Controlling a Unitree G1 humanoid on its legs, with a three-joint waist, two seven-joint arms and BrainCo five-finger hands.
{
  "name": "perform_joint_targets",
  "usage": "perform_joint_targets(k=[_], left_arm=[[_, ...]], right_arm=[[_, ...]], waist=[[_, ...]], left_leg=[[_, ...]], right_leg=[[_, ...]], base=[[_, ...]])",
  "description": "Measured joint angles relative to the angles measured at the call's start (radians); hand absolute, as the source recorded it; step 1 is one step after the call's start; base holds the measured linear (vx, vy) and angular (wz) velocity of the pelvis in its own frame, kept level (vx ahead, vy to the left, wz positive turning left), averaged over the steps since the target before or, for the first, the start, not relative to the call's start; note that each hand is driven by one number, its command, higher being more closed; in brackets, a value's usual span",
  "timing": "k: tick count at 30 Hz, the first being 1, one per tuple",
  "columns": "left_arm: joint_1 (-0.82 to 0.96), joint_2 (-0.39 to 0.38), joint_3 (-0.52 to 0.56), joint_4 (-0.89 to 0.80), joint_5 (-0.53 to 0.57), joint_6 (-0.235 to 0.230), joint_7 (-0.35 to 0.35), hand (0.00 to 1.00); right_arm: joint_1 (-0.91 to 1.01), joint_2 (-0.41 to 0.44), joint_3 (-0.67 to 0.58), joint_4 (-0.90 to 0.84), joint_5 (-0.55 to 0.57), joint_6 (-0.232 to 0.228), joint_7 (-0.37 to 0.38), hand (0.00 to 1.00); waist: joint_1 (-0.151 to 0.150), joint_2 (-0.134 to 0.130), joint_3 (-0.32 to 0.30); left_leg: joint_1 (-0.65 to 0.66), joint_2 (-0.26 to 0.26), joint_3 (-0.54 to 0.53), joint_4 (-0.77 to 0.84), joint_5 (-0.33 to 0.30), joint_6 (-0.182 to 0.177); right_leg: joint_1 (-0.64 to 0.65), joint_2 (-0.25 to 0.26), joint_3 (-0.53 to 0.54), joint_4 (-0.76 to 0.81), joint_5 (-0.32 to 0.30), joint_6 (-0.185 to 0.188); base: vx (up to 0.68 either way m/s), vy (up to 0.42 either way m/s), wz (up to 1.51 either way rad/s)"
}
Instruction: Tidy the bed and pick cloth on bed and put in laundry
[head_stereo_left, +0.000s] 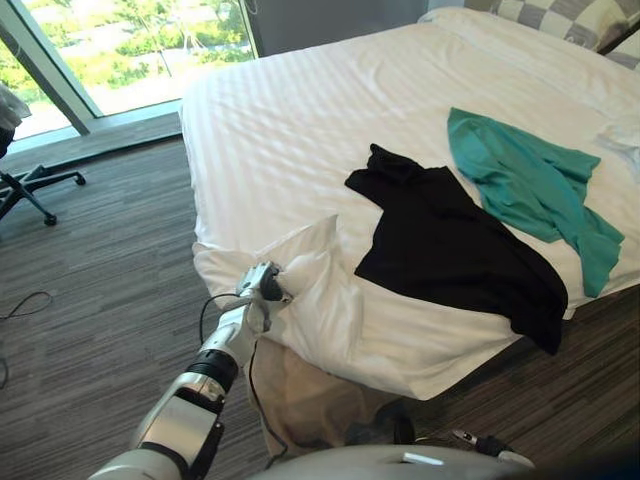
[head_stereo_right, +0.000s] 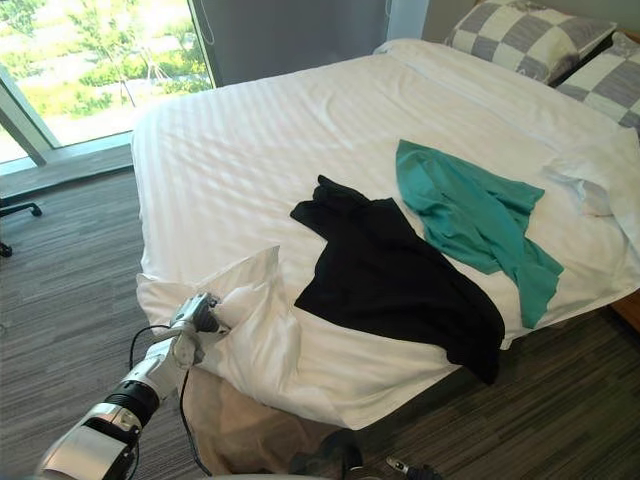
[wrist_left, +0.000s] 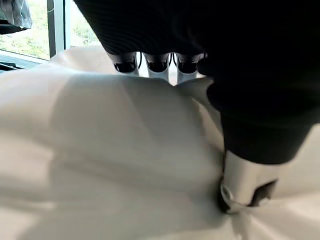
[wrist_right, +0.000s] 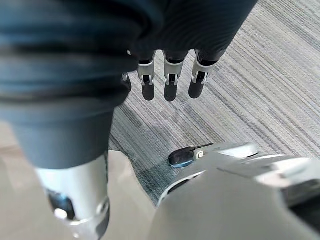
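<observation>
From my head, a limp black cloth and a crumpled teal cloth lie side by side on the finely striped white bed sheet. My left hand grips its peaked corner. At the left wrist, my thumb pinches smooth folds. At the right wrist, my right hand hangs slack-fingered, holding nothing, over ribbed grey carpet.

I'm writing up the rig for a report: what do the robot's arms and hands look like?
Left arm silver-grey, black ring near the wrist, silver left hand. Right hand: dark ribbed cover, silver fingers, dark tips.
</observation>
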Motion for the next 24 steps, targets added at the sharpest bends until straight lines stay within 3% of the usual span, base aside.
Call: perform_joint_targets(k=[8, 16, 19, 20, 21, 22, 23, 24], left_arm=[[-0.029, -0.009, -0.001, -0.007, -0.08, -0.046, 0.002, 1.0], [0.059, 0.041, -0.017, -0.341, -0.196, -0.216, 0.002, 1.0], [0.155, 0.045, 0.013, -0.463, -0.226, -0.278, -0.015, 1.0], [0.196, 0.048, 0.039, -0.512, -0.228, -0.303, -0.025, 1.0], [0.247, 0.048, 0.072, -0.561, -0.26, -0.326, -0.044, 1.0], [0.274, 0.047, 0.086, -0.587, -0.274, -0.332, -0.053, 1.0], [0.344, 0.041, 0.118, -0.639, -0.314, -0.352, -0.074, 0.0], [0.364, 0.037, 0.131, -0.651, -0.33, -0.354, -0.082, 0.0]], right_arm=[[-0.008, 0.015, -0.001, -0.039, -0.017, -0.03, -0.006, 0.0], [0.005, 0.027, 0.005, -0.059, 0.001, -0.04, -0.018, 0.0], [0.009, 0.024, 0.002, -0.051, 0.0, -0.044, -0.012, 0.0], [0.01, 0.027, 0.003, -0.042, 0.0, -0.044, -0.01, 0.0], [0.006, 0.027, 0.005, -0.028, -0.008, -0.043, -0.006, 0.0], [0.004, 0.026, 0.005, -0.023, -0.014, -0.043, -0.003, 0.0], [-0.022, 0.026, 0.005, -0.003, -0.021, -0.038, 0.004, 0.0], [-0.032, 0.027, 0.005, 0.008, -0.021, -0.035, 0.01, 0.0]], waist=[[0.002, 0.001, 0.003], [0.033, -0.022, 0.015], [0.063, -0.036, 0.006], [0.071, -0.057, -0.001], [0.074, -0.077, -0.002], [0.083, -0.081, -0.004], [0.105, -0.086, -0.006], [0.109, -0.089, -0.002]], left_leg=[[-0.002, -0.012, -0.004, 0.0, 0.002, 0.002], [-0.009, -0.034, -0.134, 0.0, 0.016, 0.03], [-0.025, -0.053, -0.176, 0.0, -0.001, 0.036], [-0.03, -0.07, -0.199, 0.0, -0.002, 0.038], [-0.033, -0.088, -0.223, 0.001, -0.006, 0.044], [-0.042, -0.092, -0.227, 0.009, -0.01, 0.052], [-0.089, -0.087, -0.236, 0.089, -0.037, 0.078], [-0.099, -0.076, -0.223, 0.115, -0.044, 0.086]], right_leg=[[0.004, -0.014, -0.009, 0.0, 0.003, 0.005], [0.071, -0.055, -0.133, 0.005, -0.014, 0.024], [-0.006, -0.1, -0.16, 0.209, -0.125, 0.029], [-0.049, -0.131, -0.163, 0.306, -0.17, 0.032], [-0.078, -0.152, -0.162, 0.376, -0.186, 0.034], [-0.092, -0.158, -0.16, 0.403, -0.184, 0.038], [-0.111, -0.166, -0.145, 0.421, -0.171, 0.062], [-0.133, -0.181, -0.136, 0.505, -0.205, 0.052]], base=[[-0.01, 0.001, 0.04], [-0.06, 0.007, 0.47], [-0.03, 0.061, 0.42], [0.04, 0.01, 0.38], [0.03, 0.007, 0.31], [0.02, 0.024, 0.12], [0.0, 0.0, 0.0], [0.03, 0.004, 0.1]])
